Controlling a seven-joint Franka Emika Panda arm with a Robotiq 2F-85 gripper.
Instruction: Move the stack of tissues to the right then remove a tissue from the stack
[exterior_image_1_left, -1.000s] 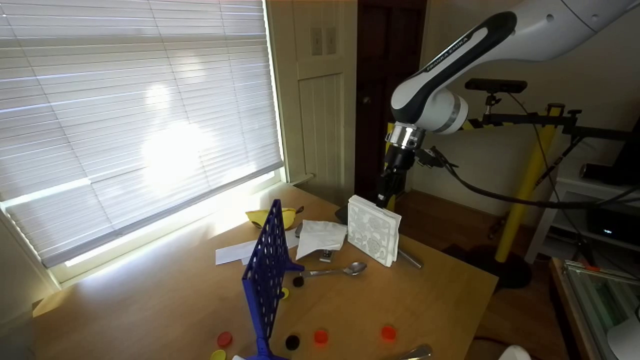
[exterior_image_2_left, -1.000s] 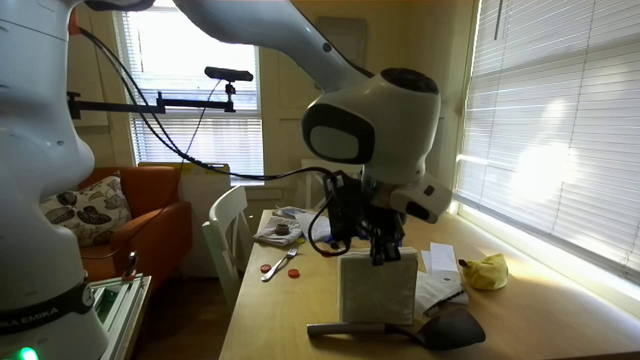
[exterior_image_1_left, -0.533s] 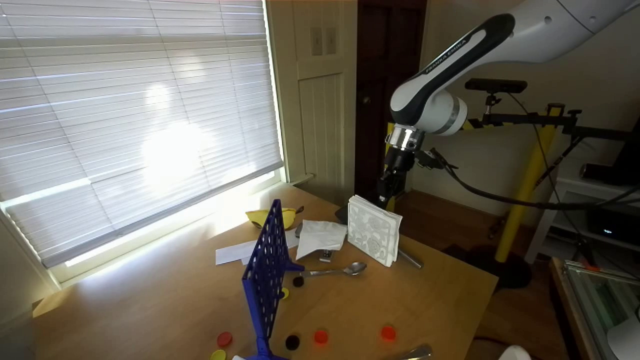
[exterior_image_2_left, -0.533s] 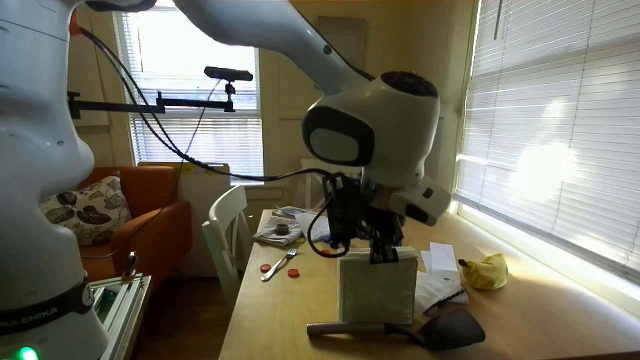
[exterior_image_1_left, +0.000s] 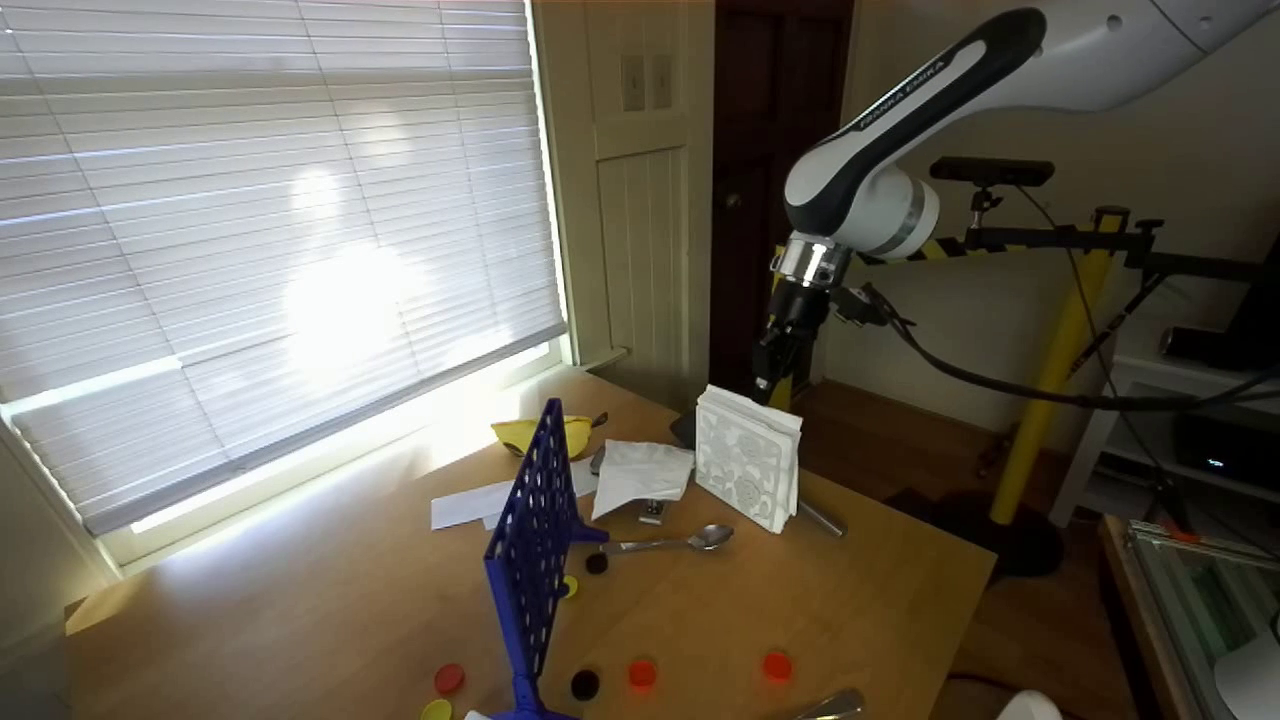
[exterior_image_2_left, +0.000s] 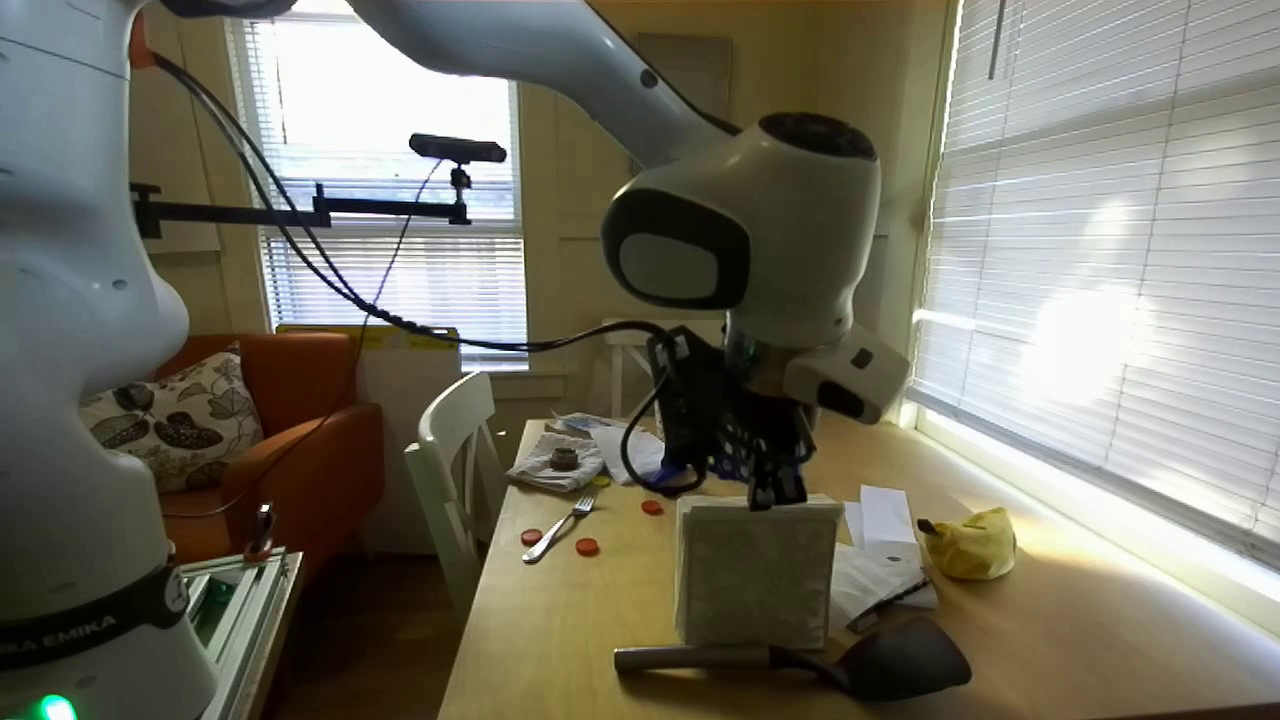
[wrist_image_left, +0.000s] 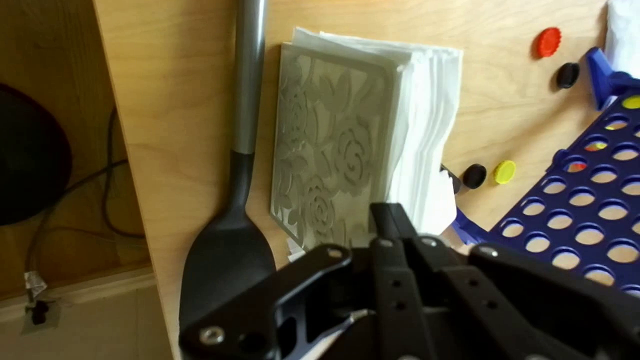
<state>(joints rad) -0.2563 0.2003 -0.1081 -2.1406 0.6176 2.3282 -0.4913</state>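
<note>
Raised slightly since a moment ago: my gripper (exterior_image_2_left: 778, 496), its jaws together at the top edge of the stack of tissues (exterior_image_2_left: 755, 578), which stands upright on the desk (exterior_image_2_left: 560, 620) beside the spatula (wrist_image_left: 242, 167); whether they pinch anything I cannot tell.

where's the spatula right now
In the wrist view, the spatula lies on the left, between the stack of tissues and the table's edge, its black blade toward the bottom.
</note>
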